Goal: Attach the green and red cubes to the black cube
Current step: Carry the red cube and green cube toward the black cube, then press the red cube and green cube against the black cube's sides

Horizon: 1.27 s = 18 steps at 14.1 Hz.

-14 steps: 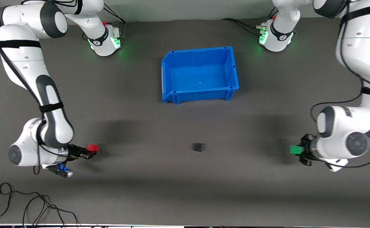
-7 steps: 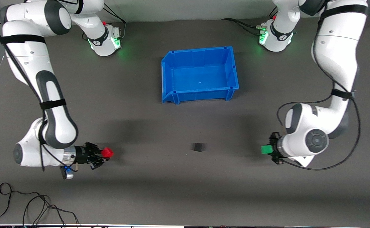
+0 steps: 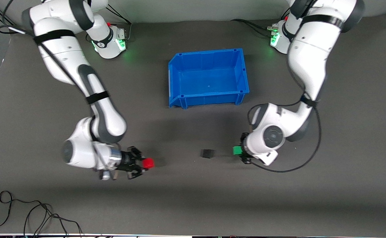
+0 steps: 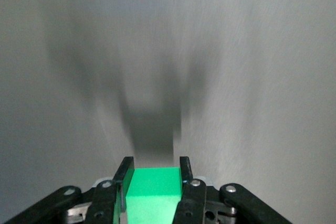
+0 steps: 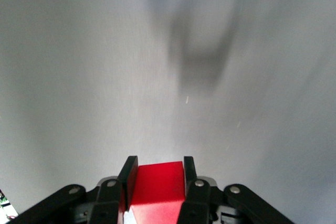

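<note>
A tiny black cube sits on the dark table, nearer the front camera than the blue bin. My left gripper is shut on the green cube and holds it low beside the black cube, toward the left arm's end; the green cube also shows between the fingers in the left wrist view. My right gripper is shut on the red cube, low over the table toward the right arm's end, well apart from the black cube. The red cube shows in the right wrist view.
A blue bin stands open in the middle of the table, farther from the front camera than the black cube. Loose black cables lie at the table's near corner by the right arm's end.
Both arms have swung inward toward the black cube, each carrying its cube. The left gripper with the green cube has come close beside it; the right has closed about half its distance.
</note>
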Available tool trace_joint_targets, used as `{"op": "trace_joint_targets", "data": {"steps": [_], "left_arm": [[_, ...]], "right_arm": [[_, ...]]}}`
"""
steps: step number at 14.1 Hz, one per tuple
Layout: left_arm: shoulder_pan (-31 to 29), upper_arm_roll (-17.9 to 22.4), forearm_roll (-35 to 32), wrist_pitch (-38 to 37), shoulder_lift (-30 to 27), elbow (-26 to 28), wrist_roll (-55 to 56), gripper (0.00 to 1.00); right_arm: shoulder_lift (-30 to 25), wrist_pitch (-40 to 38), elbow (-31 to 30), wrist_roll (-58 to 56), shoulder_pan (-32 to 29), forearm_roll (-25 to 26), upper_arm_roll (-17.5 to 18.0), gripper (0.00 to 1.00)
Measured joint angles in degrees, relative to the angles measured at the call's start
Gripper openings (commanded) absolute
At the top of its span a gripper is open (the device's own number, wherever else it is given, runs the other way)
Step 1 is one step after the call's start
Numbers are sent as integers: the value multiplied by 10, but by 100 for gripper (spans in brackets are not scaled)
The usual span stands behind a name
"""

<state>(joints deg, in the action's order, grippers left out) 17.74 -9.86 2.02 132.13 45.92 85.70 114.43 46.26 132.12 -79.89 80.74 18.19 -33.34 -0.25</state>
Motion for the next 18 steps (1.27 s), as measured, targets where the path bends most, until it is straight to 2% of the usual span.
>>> {"op": "trace_joint_targets", "data": {"steps": [5,12,18], "left_arm": [[25,0,0,22,27,-28,43,0],[56,3,0,23,66,-91,79,0],[74,23,0,23,80,-110,81,0]], "right_arm": [[30,105,-1,103,72,0,-1,0],[73,144,16,136,122,0,-2,0],[93,172,28,159,159,0,-3,0]]}}
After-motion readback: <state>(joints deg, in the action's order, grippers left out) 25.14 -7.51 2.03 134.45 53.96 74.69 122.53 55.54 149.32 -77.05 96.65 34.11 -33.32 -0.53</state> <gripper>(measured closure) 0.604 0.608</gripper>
